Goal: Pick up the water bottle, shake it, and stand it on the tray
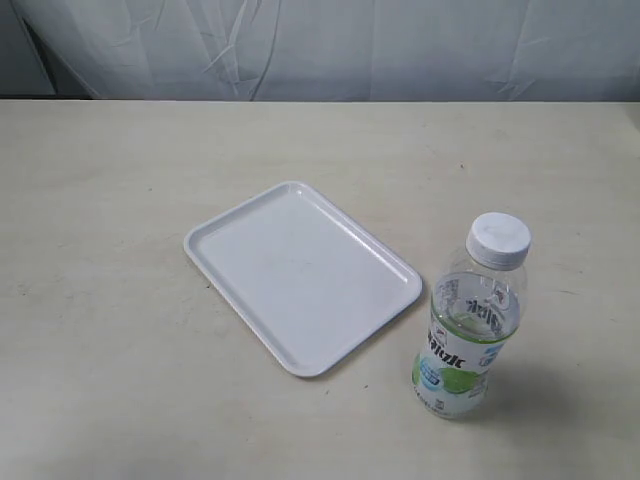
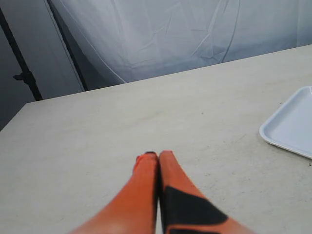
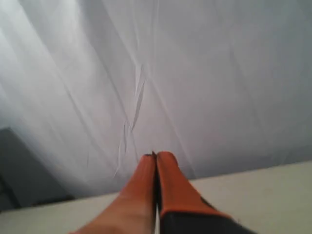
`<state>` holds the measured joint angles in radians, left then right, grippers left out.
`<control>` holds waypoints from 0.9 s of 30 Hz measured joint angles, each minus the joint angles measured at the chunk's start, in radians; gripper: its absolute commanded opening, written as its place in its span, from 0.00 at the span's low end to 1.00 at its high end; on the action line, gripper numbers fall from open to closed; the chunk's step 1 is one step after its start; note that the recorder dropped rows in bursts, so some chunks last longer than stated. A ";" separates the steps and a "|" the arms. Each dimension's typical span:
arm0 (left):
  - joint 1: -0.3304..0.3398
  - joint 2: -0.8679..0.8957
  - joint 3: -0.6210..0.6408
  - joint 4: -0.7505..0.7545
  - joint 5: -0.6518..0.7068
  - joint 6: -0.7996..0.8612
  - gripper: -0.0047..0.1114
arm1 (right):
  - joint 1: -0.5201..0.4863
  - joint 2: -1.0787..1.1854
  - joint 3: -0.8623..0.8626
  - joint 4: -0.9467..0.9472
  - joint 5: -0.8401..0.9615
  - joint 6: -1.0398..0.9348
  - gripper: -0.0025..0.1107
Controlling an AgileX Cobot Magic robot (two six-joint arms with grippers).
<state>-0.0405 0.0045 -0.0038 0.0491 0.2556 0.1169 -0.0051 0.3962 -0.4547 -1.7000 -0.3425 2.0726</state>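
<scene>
The water bottle (image 1: 467, 320) stands upright on the table at the front right, clear with a white cap and a green, white and blue label. Just left of it lies the white tray (image 1: 300, 275), turned at an angle, with nothing on it. Neither arm shows in the exterior view. In the left wrist view my left gripper (image 2: 157, 155) is shut with nothing in it, above bare table, and a corner of the tray (image 2: 291, 124) shows to one side. My right gripper (image 3: 156, 156) is also shut and holds nothing; it faces the backdrop, and the bottle is out of its view.
A light wooden table (image 1: 120, 200) fills the scene, backed by a creased white cloth backdrop (image 1: 320, 45). A dark stand pole (image 2: 22, 63) rises past the table's far edge in the left wrist view.
</scene>
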 measured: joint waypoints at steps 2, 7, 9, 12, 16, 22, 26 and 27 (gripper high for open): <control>0.000 0.000 0.000 0.000 0.000 0.000 0.04 | 0.000 0.178 -0.064 -0.025 -0.096 0.007 0.02; 0.000 0.000 0.000 0.000 0.000 0.000 0.04 | 0.000 0.454 -0.200 -0.045 -0.008 -0.100 0.02; 0.000 0.000 0.000 0.000 0.000 0.000 0.04 | 0.000 0.502 -0.230 -0.049 0.222 -0.263 0.02; 0.000 0.000 0.000 0.000 0.000 0.000 0.04 | 0.000 0.542 -0.234 0.101 0.553 -0.601 0.02; 0.000 0.000 0.000 0.000 0.000 0.000 0.04 | 0.043 0.617 -0.273 0.688 0.872 -1.198 0.02; 0.000 0.000 0.000 0.000 0.000 0.000 0.04 | 0.206 0.612 -0.318 1.269 1.128 -1.614 0.02; 0.000 0.000 0.000 0.000 0.000 0.000 0.04 | 0.311 0.474 -0.288 1.379 1.160 -1.646 0.02; 0.000 0.000 0.000 0.000 0.000 0.000 0.04 | 0.339 0.440 -0.276 1.404 1.171 -1.646 0.02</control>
<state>-0.0405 0.0045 -0.0038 0.0491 0.2556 0.1169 0.3342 0.8360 -0.7307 -0.2957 0.8284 0.4267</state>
